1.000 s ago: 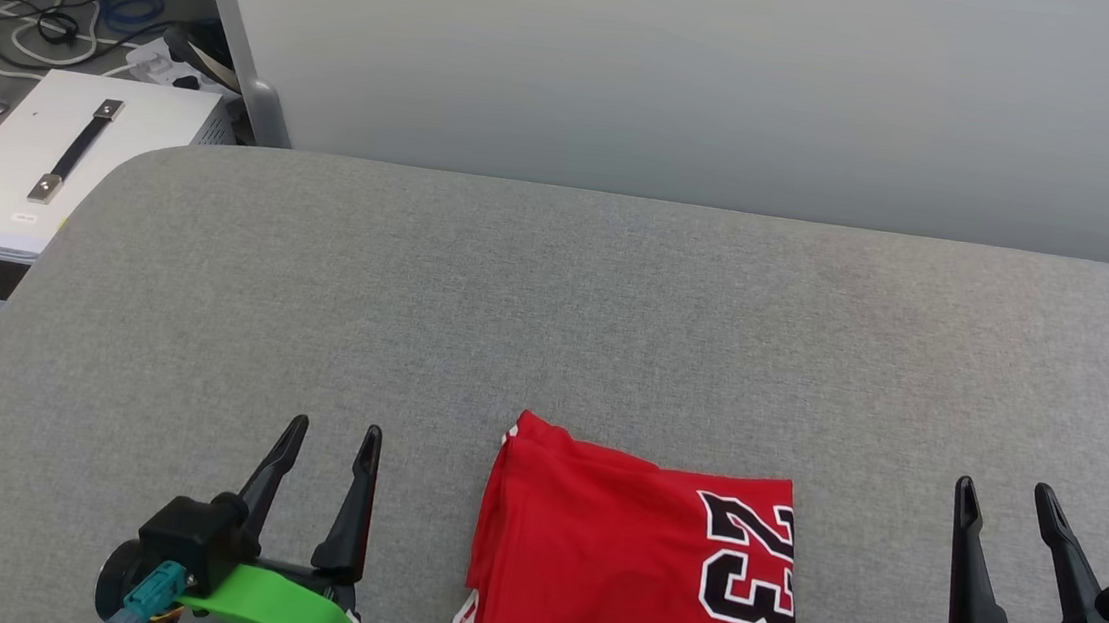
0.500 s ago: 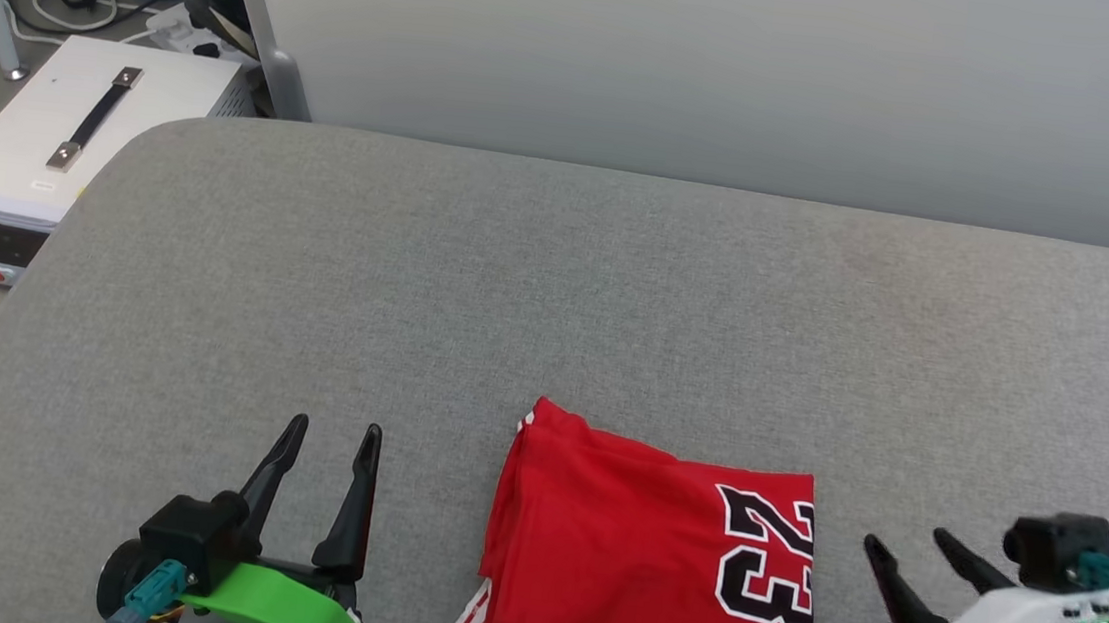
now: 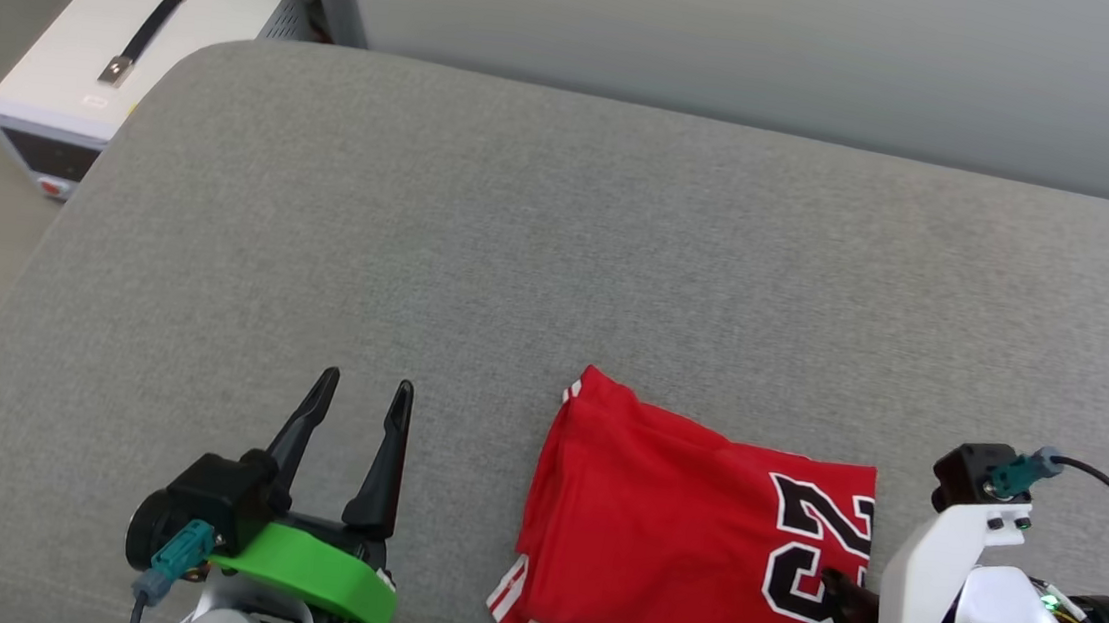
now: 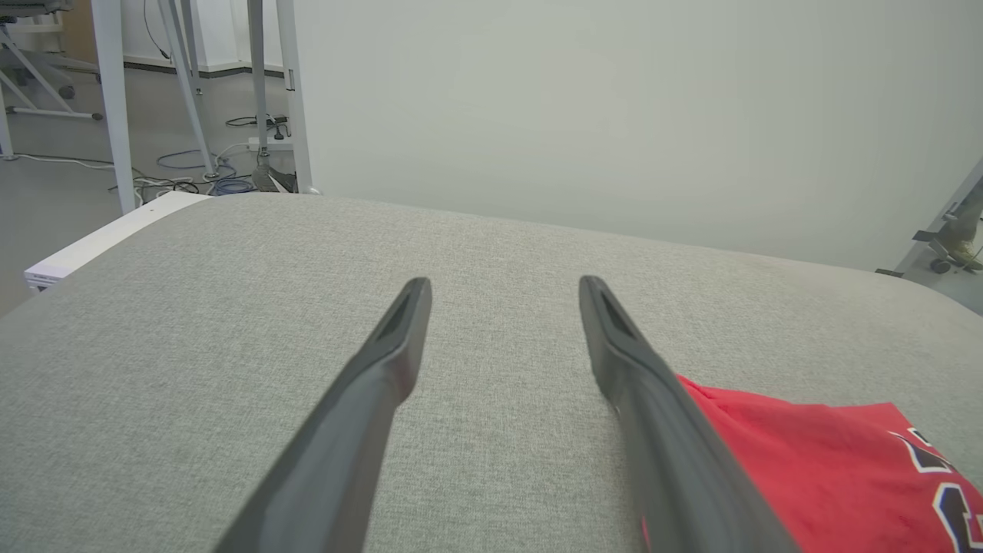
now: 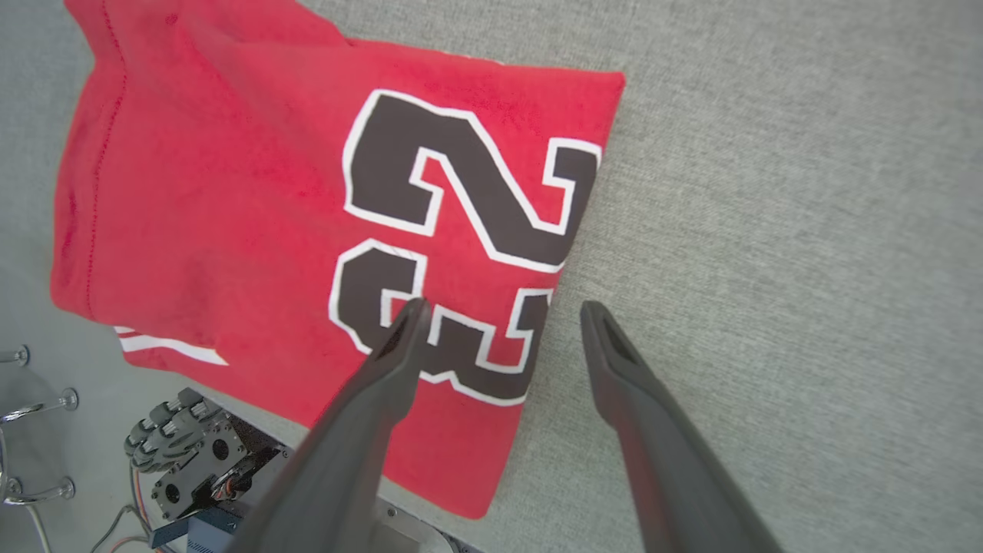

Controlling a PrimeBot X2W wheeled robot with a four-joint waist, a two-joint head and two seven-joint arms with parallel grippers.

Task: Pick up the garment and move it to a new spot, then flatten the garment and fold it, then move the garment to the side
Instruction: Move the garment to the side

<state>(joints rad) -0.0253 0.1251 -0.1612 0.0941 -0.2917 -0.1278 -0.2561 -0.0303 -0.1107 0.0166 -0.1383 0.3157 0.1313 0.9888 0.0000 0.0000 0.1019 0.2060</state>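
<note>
Now R hand (image 5: 504,305) spread over garment (image 3: 676,523) edge, L hand (image 3: 368,381) spread beside; white box (image 3: 198,29) well apart.

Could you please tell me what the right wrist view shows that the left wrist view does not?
Right wrist view: the whole number 23 on the garment, seen from above, with the open right pincer straddling the garment's edge. Left wrist view: the open left pincer over the bare grey surface, the pale wall, floor cables and a white box. Shared: the red garment lying on the grey surface.
</note>
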